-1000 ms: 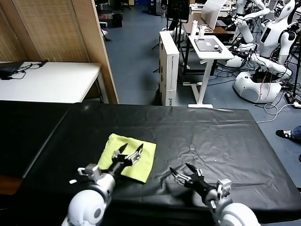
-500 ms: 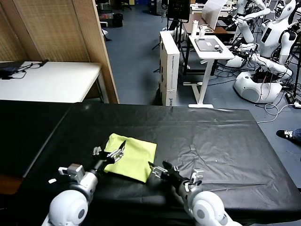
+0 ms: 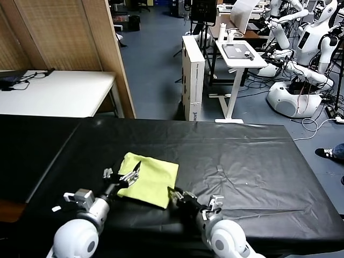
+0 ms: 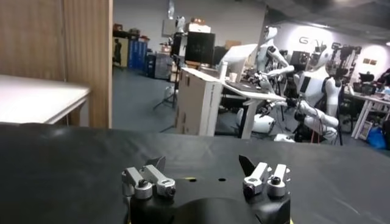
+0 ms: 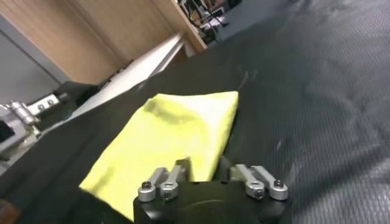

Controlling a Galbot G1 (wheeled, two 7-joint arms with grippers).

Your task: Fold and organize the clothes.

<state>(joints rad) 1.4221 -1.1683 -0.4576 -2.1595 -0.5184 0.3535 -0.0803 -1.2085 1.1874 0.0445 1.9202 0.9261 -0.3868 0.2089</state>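
The lime yellow-green T-shirt (image 3: 150, 177) lies folded into a small rectangle on the black-covered table (image 3: 252, 156), left of centre near the front edge. My left gripper (image 3: 122, 175) is open at the shirt's left edge, low over it. In the left wrist view the left gripper (image 4: 202, 165) shows spread fingers with only black cloth between them. My right gripper (image 3: 177, 195) is open at the shirt's near right corner. In the right wrist view the right gripper (image 5: 204, 168) straddles the shirt's (image 5: 177, 131) edge, one finger over the fabric and one over black cloth.
A white table (image 3: 54, 91) and a wooden panel (image 3: 70, 32) stand at the back left. A cardboard box (image 3: 193, 75), a white desk (image 3: 239, 54) and other robots (image 3: 301, 70) stand beyond the table's far edge. Black cloth stretches to the right of the shirt.
My left gripper has drawn back from over the shirt's middle to its left edge. My right gripper has moved left across the black cloth to the shirt's near right corner.
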